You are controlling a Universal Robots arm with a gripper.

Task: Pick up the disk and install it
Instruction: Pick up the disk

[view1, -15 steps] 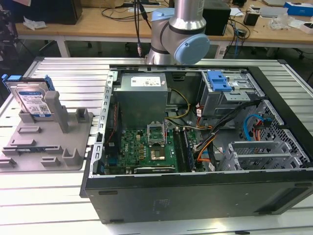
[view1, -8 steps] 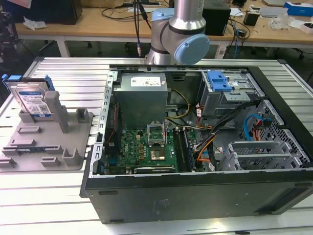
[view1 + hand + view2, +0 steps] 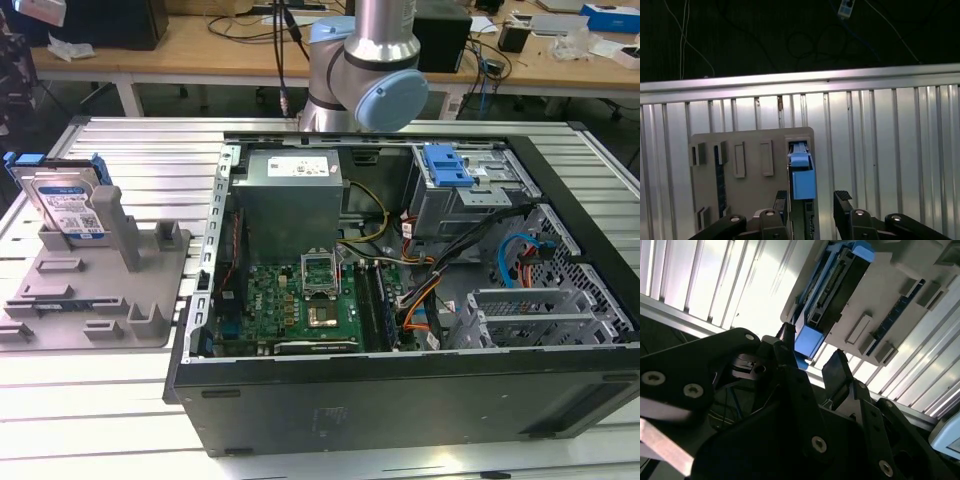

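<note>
Jaws spread and empty, our gripper lines up with the disk, stood upright in its grey holder, we judge, for easy grasping.

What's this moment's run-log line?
silver hard-drive disk in blue plastic carrier: upright in grey plastic holder | black gripper: open, above it, not gripping

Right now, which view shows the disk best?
The exterior view: the disk stands upright in the grey holder, label and blue bracket facing the camera. Both wrist views catch it edge-on, by the open fingers.
</note>
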